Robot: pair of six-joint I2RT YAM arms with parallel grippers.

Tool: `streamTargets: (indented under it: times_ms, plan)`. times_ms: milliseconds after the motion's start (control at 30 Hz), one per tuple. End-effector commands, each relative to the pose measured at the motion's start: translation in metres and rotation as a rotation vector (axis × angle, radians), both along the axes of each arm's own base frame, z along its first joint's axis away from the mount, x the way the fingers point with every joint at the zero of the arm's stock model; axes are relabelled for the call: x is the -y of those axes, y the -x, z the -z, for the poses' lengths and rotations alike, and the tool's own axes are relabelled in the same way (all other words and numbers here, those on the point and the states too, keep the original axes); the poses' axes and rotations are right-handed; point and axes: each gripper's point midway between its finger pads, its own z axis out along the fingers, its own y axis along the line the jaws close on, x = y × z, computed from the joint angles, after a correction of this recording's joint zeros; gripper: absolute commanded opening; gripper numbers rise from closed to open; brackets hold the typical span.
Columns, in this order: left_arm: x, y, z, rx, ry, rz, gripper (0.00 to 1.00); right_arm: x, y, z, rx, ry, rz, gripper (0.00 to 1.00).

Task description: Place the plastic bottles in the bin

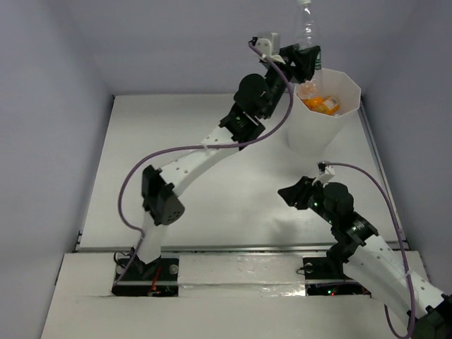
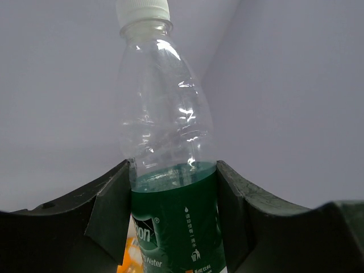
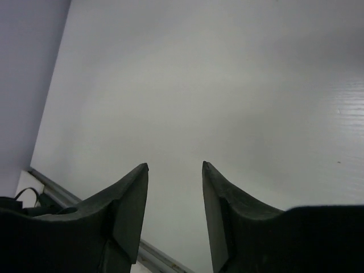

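Note:
My left gripper [image 1: 305, 58] is shut on a clear plastic bottle [image 1: 305, 25] with a white cap and a dark green label. It holds the bottle upright at the left rim of the white bin [image 1: 326, 131]. In the left wrist view the bottle [image 2: 170, 170] stands between my fingers [image 2: 114, 210], and something orange shows below it. Orange-filled bottles [image 1: 321, 103] lie inside the bin. My right gripper [image 1: 291, 195] is open and empty, low over the bare table near the front right; its wrist view shows its fingers [image 3: 132, 199] and table.
The white table [image 1: 191, 141] is enclosed by pale walls on the left, back and right. A metal rail [image 1: 233, 248] runs along the table's near edge. The bin stands at the back right corner.

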Motion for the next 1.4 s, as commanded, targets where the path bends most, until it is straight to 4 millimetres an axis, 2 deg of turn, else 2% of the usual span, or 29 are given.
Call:
streamTargets:
  times_ms: [0,100,133,167,233,267,333,500,700,800,833,900,1067,1100,1133,1200,1267,1367]
  plan:
    - [0.030,-0.017,-0.008,0.085,-0.030,0.038,0.39,-0.018,0.006,-0.020,0.066,-0.073,-0.095,0.42]
    - [0.043,-0.036,-0.005,0.104,0.015,0.032,0.41,-0.025,0.014,-0.018,0.068,-0.093,-0.138,0.38]
    - [0.038,-0.041,-0.011,0.129,0.053,0.024,0.41,-0.026,0.015,-0.016,0.060,-0.096,-0.139,0.38]
    - [0.040,-0.051,-0.002,0.122,0.076,0.024,0.40,-0.029,0.019,-0.016,0.057,-0.103,-0.162,0.38]
    - [0.037,-0.054,-0.005,0.148,0.133,0.034,0.38,-0.032,0.023,-0.017,0.062,-0.106,-0.180,0.39]
    - [0.042,-0.057,0.003,0.142,0.145,0.047,0.38,-0.033,0.025,-0.017,0.061,-0.107,-0.190,0.39]
    - [0.040,-0.060,0.004,0.164,0.178,0.051,0.38,-0.035,0.027,-0.020,0.076,-0.107,-0.202,0.39]
    - [0.054,-0.072,0.030,0.171,0.178,0.055,0.37,-0.032,0.028,-0.019,0.082,-0.102,-0.196,0.39]
    - [0.047,-0.093,0.049,0.147,0.216,0.043,0.36,-0.037,0.030,-0.018,0.077,-0.106,-0.211,0.39]
    - [0.055,-0.094,0.061,0.146,0.198,0.065,0.44,-0.035,0.028,-0.017,0.080,-0.094,-0.196,0.39]
    - [0.057,-0.094,0.064,0.144,0.191,0.070,0.50,-0.034,0.027,-0.018,0.084,-0.091,-0.192,0.39]
    - [0.061,-0.096,0.073,0.131,0.171,0.078,0.55,-0.034,0.025,-0.019,0.086,-0.091,-0.186,0.39]
    - [0.066,-0.095,0.082,0.124,0.142,0.095,0.78,-0.036,0.024,-0.018,0.077,-0.084,-0.188,0.39]
    - [0.065,-0.094,0.080,0.130,0.137,0.093,0.81,-0.036,0.023,-0.020,0.079,-0.085,-0.186,0.39]
    - [0.066,-0.094,0.081,0.128,0.126,0.091,0.89,-0.036,0.023,-0.020,0.080,-0.084,-0.185,0.39]
    - [0.069,-0.089,0.078,0.136,0.108,0.089,0.95,-0.035,0.022,-0.023,0.086,-0.087,-0.180,0.39]
    - [0.066,-0.085,0.073,0.148,0.095,0.088,0.99,-0.033,0.021,-0.025,0.097,-0.089,-0.167,0.39]
    - [0.063,-0.075,0.064,0.159,0.074,0.084,0.99,-0.031,0.020,-0.027,0.101,-0.089,-0.157,0.39]
